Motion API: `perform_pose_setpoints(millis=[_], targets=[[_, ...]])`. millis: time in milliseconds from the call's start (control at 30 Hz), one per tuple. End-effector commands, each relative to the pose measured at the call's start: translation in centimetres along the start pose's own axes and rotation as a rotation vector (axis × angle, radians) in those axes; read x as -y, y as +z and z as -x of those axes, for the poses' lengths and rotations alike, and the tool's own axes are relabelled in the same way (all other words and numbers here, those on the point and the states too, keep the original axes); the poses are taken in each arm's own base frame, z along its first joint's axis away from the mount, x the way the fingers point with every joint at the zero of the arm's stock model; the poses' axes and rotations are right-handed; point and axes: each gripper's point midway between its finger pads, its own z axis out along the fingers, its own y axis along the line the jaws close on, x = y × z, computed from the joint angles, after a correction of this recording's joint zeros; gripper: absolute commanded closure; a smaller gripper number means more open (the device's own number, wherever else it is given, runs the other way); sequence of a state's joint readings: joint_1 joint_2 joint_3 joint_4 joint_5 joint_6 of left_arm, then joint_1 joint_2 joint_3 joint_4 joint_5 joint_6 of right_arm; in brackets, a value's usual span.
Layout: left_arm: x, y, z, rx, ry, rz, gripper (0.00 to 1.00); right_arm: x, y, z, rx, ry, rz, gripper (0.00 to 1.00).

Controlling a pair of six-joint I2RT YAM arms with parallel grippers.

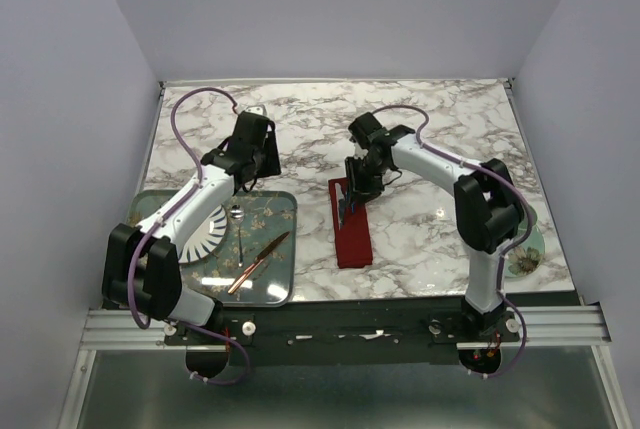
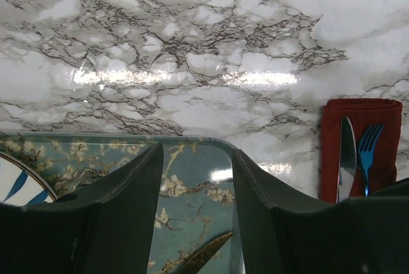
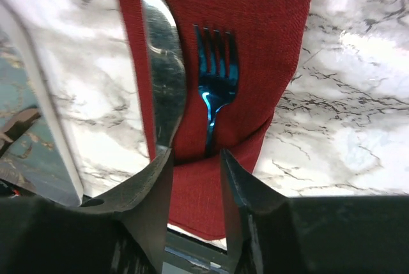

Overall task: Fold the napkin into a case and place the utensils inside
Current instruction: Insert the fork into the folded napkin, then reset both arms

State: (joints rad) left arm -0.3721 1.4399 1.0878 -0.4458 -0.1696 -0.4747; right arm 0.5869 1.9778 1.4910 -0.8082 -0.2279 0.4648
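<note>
Two fingers (image 3: 147, 191) of your R gripper (image 3: 195, 159) stand parted, gripping nothing, over the pocket mouth of the case (image 3: 255, 44), its long axis running straight ahead w/ blue fork (image 3: 216, 82) & silvery utensil (image 3: 163, 76) tucked in; L gripper (image 2: 197, 152), likewise slack, hovers well apart over the tray (image 2: 192, 204).

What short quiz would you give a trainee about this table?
1. True or false: the blue fork and the silvery knife both sit in the red napkin case.
2. Which claw hangs over the case: A) left, B) right?
3. What long, slim thing lies on the tray, near its front edge?
Key: 1 true; 2 B, the right claw; 3 a copper-coloured knife.
</note>
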Motion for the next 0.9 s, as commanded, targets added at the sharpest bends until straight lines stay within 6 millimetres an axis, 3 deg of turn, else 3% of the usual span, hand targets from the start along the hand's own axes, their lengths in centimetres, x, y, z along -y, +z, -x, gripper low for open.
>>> perform_pose_setpoints(millis=[0,133,200,233,267,300,333,367,433,467,500,567,633,700,767,800,867], targets=[[1.6,-1.6,2.8,0.090,0.082,-0.102,0.40,-2.2,-5.2,3.4,0.167,-0.103,0.025,0.51],[3.7,-3.0,4.8,0.152,0.188,-0.224,0.24,-2.9,-8.8,6.2,0.310,-0.217,0.024,0.31],[4.8,-3.9,6.5,0.185,0.230,-0.266,0.02,-2.4,-11.2,7.9,0.395,-0.277,0.016,0.21],[5.1,-4.2,7.0,0.190,0.252,-0.274,0.01,-2.3,-12.3,8.5,0.429,-0.298,0.018,0.10],[5.8,-4.7,8.8,0.219,0.290,-0.291,0.01,-2.0,-13.2,9.2,0.463,-0.350,0.018,0.04],[6.0,-4.9,8.7,0.189,0.321,-0.294,0.01,-1.2,-14.9,9.9,0.498,-0.355,0.031,0.00],[6.4,-5.1,9.2,0.178,0.350,-0.306,0.01,-0.7,-16.0,10.5,0.523,-0.367,0.043,0.00],[7.3,-5.7,11.4,0.204,0.407,-0.322,0.01,-0.2,-16.9,10.9,0.543,-0.390,0.052,0.00],[7.6,-6.2,11.4,0.128,0.449,-0.338,0.01,1.9,-19.3,11.9,0.580,-0.375,0.092,0.00],[8.3,-6.5,13.4,0.143,0.455,-0.339,0.01,2.7,-20.4,12.1,0.595,-0.405,0.095,0.00],[7.9,-6.6,12.8,0.083,0.453,-0.326,0.01,4.3,-21.4,12.5,0.609,-0.387,0.093,0.00],[7.8,-5.9,13.1,0.045,0.466,-0.338,0.01,6.1,-22.4,12.0,0.611,-0.400,0.074,0.00],[7.6,-6.5,13.6,0.025,0.421,-0.409,0.01,8.5,-23.2,11.6,0.614,-0.356,0.053,0.00],[6.2,-5.8,13.4,0.004,0.364,-0.411,0.01,10.7,-23.3,10.2,0.599,-0.322,0.016,0.00],[6.1,-5.7,12.5,-0.035,0.342,-0.472,0.01,11.5,-23.8,9.0,0.606,-0.316,-0.009,0.00],[5.4,-5.1,11.7,-0.068,0.318,-0.473,0.01,12.2,-22.7,8.0,0.578,-0.305,-0.014,0.00],[3.4,-4.2,11.1,-0.102,0.253,-0.437,0.01,12.6,-22.5,7.3,0.584,-0.306,-0.036,0.00]])
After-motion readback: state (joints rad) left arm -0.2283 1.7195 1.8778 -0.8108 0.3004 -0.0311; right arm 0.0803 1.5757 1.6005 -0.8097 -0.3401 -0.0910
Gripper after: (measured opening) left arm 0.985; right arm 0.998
